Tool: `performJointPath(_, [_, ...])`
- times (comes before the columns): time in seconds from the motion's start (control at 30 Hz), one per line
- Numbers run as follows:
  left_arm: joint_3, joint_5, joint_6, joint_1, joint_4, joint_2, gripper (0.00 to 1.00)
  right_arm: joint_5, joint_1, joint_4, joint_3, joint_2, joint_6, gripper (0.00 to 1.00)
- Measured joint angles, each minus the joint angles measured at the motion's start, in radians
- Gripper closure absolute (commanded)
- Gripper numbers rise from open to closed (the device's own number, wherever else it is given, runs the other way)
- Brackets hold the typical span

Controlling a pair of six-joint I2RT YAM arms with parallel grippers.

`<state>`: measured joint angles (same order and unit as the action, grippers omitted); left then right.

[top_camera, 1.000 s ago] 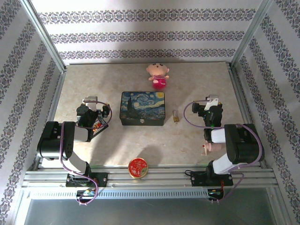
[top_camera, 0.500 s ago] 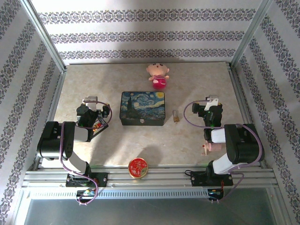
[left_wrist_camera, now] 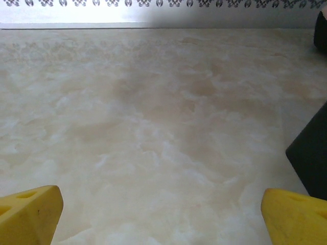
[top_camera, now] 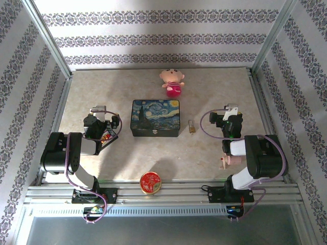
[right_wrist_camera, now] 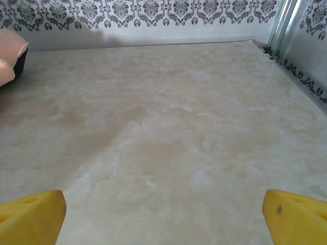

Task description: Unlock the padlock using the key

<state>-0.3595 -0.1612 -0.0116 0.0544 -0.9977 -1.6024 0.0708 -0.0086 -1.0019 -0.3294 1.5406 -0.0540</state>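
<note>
The tiny brass padlock [top_camera: 191, 127] lies on the marble table [top_camera: 219, 92], just right of the blue painted tin box [top_camera: 155, 118]. The key is hidden; I cannot make it out. My left gripper [top_camera: 102, 120] hovers above the table left of the box, open, its yellow fingertips [left_wrist_camera: 28, 214] wide apart over bare table. A dark corner of the box [left_wrist_camera: 311, 163] shows at its right. My right gripper [top_camera: 230, 118] sits right of the padlock, also open, its yellow fingertips [right_wrist_camera: 296, 214] spread with nothing between them.
A pink plush doll [top_camera: 172, 81] sits behind the box and shows at the left edge of the right wrist view [right_wrist_camera: 9, 56]. A round red tin [top_camera: 150, 182] stands at the near edge. A small pink object [top_camera: 223, 162] lies by the right arm. Patterned walls enclose the table.
</note>
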Motion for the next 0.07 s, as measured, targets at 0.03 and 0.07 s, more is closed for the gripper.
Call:
performJointPath(0.03, [0.0,0.007,-0.002,0.0,0.0,0.0,0.01,0.0,0.0,0.0,0.0,0.0,0.0,0.02])
performJointPath(0.07, [0.0,0.01,-0.003,0.0,0.0,0.0,0.01,0.0,0.0,0.0,0.0,0.0,0.0,0.02])
